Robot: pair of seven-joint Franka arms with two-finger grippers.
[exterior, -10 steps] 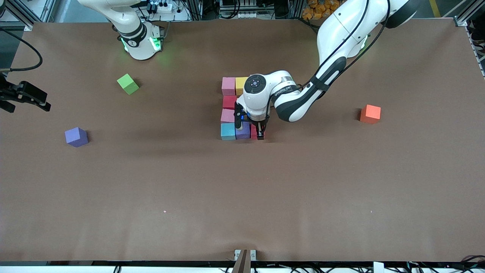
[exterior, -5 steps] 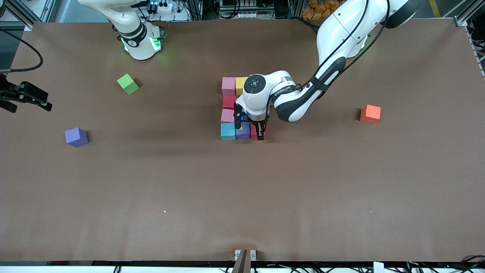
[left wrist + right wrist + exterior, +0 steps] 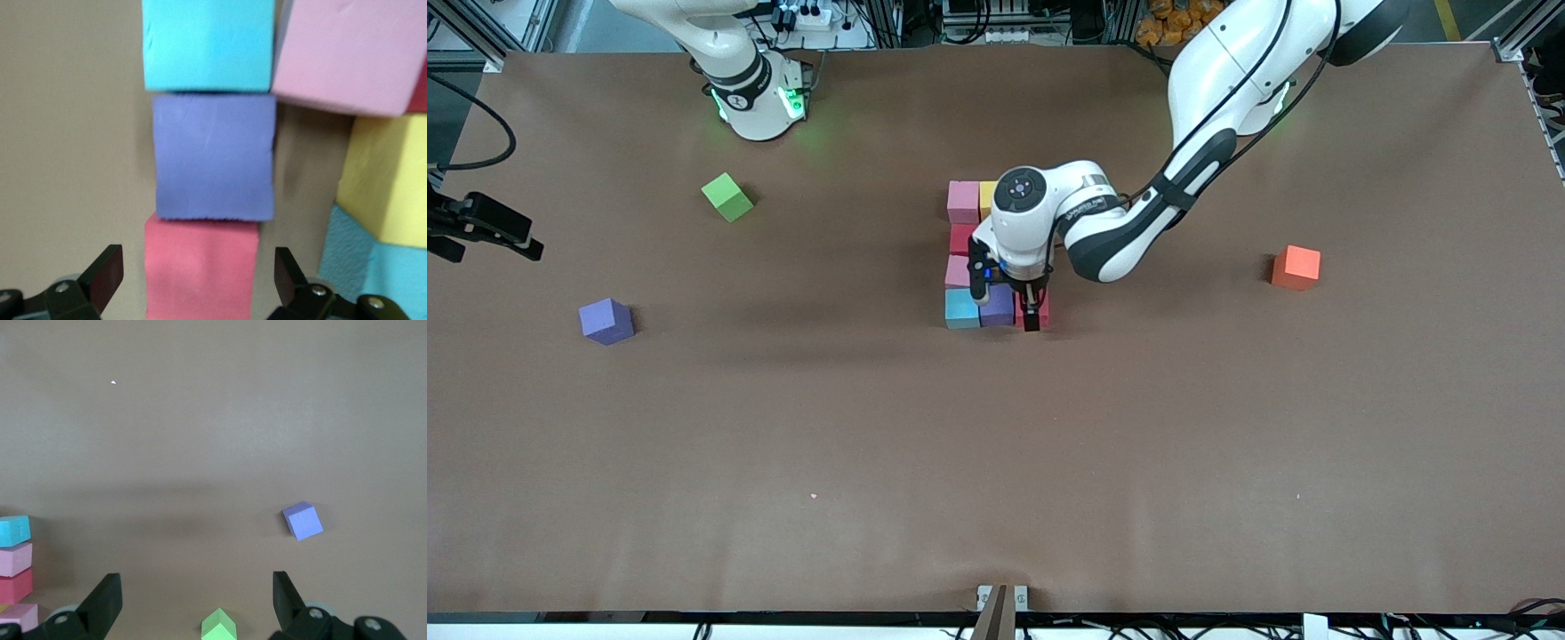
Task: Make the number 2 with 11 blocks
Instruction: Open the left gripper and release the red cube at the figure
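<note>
The blocks form a partial number 2 at mid-table: pink point(image 3: 963, 201), yellow point(image 3: 987, 196), red point(image 3: 962, 238), pink point(image 3: 958, 271), light blue point(image 3: 961, 308), purple point(image 3: 997, 307) and red point(image 3: 1043, 307); others are hidden under the left hand. My left gripper point(image 3: 1032, 311) is open astride that end red cube point(image 3: 200, 267), with gaps on both sides. Beside it lie purple point(image 3: 213, 157) and light blue point(image 3: 208, 43). A loose purple cube point(image 3: 607, 321) and an orange cube point(image 3: 1296, 268) lie apart. My right gripper point(image 3: 516, 238) waits open in the air point(image 3: 197, 600) at its end of the table.
A green cube point(image 3: 727, 197) sits toward the right arm's end, also in the right wrist view point(image 3: 219, 628). The loose purple cube point(image 3: 303, 521) shows there too. Wide bare brown tabletop point(image 3: 996, 462) lies nearer the front camera.
My left hand has shifted slightly toward the right arm's end over the cluster. The right gripper has drifted a little. No cube has moved.
</note>
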